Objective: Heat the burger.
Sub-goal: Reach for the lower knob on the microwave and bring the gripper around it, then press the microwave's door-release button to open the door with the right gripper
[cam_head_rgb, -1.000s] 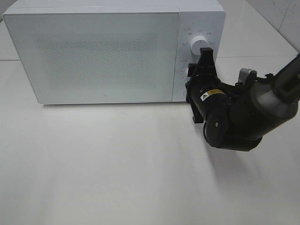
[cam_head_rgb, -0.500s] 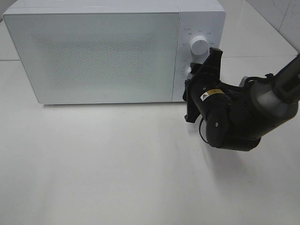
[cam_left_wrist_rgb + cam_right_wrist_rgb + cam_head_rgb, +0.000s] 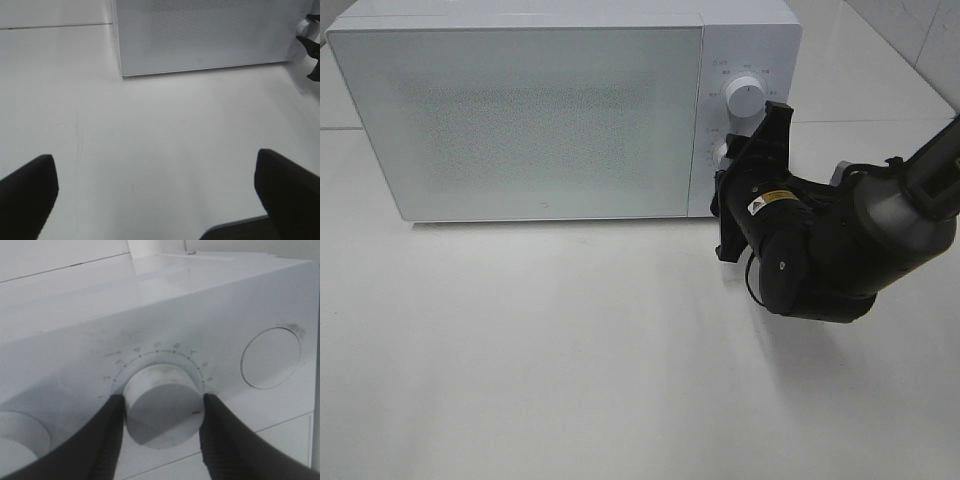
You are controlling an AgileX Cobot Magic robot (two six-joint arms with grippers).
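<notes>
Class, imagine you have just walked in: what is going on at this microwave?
The right claw is closed on the lower dial of the microwave, one finger on each side. The door is shut and no burger is visible. The left claw hangs open above the table, holding nothing.

Microwave [image 3: 520,10] sits on the table [image 3: 570,370], toward the back and left of centre. Door [image 3: 520,110] fills its front left; control panel [image 3: 760,50] is at the right, with the upper dial [image 3: 743,96] above the lower dial [image 3: 160,422]. Right gripper [image 3: 161,401] meets the panel from the front right — one finger touching each side of the lower dial. Left gripper [image 3: 157,197] is over bare table in front of the microwave, well apart from it.
</notes>
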